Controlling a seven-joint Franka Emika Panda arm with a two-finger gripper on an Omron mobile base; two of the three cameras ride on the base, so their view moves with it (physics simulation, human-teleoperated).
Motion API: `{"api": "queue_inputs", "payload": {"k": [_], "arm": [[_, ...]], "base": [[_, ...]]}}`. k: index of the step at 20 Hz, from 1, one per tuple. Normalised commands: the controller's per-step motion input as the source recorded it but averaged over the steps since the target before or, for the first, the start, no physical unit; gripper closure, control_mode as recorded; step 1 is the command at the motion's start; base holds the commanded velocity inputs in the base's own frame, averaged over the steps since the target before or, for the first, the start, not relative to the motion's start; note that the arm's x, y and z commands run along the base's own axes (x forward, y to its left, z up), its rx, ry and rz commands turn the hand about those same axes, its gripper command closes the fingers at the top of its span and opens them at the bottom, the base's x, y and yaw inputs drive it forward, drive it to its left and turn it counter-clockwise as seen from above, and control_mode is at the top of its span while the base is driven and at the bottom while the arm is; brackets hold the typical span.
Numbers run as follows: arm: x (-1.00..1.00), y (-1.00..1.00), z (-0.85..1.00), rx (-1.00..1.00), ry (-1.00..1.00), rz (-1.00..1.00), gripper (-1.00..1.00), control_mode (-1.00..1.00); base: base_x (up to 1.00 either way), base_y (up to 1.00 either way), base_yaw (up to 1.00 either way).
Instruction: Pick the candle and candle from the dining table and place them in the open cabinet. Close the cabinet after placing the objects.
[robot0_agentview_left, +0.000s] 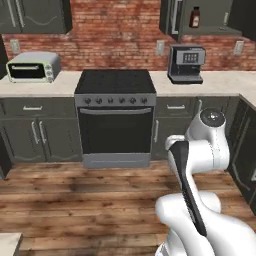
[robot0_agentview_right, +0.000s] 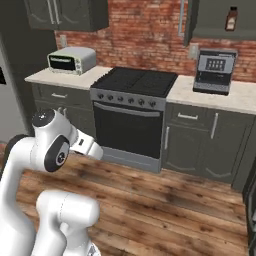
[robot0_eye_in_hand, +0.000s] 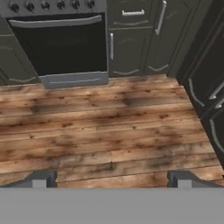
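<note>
Candles weren't anywhere near the stove (robot0_agentview_left: 115, 112), so I couldn't say where they sat; no dining table by it either. Open cabinet (robot0_agentview_left: 210, 20) hung up-right of the stove, above the coffee machine (robot0_agentview_left: 186, 63), w/ a bottle (robot0_agentview_left: 195, 17) on its shelf. Tool (robot0_eye_in_hand: 111, 179) was spread wide, holding nothing, aimed at the wood floor (robot0_eye_in_hand: 105, 131) in front of the stove, prob. just parked for driving.

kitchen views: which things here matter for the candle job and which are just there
For the job:
- open cabinet
- tool, open, over bare wood floor

Just there:
- bottle in the cabinet
- stove
- toaster oven
- coffee machine
</note>
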Motion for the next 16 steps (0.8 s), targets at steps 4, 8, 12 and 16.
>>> {"api": "queue_inputs", "payload": {"k": [4, 8, 12, 16], "arm": [[0.00, 0.00, 0.00, 0.00, 0.00, 0.00, -1.00, 1.00], [0.00, 0.00, 0.00, 0.00, 0.00, 0.00, -1.00, 1.00], [0.00, 0.00, 0.00, 0.00, 0.00, 0.00, -1.00, 1.00], [0.00, 0.00, 0.00, 0.00, 0.00, 0.00, -1.00, 1.00]], "base": [[-0.98, 0.13, 0.58], [-1.00, 0.02, 0.55], [-0.91, 0.00, 0.51], [-0.76, 0.00, 0.52]]}}
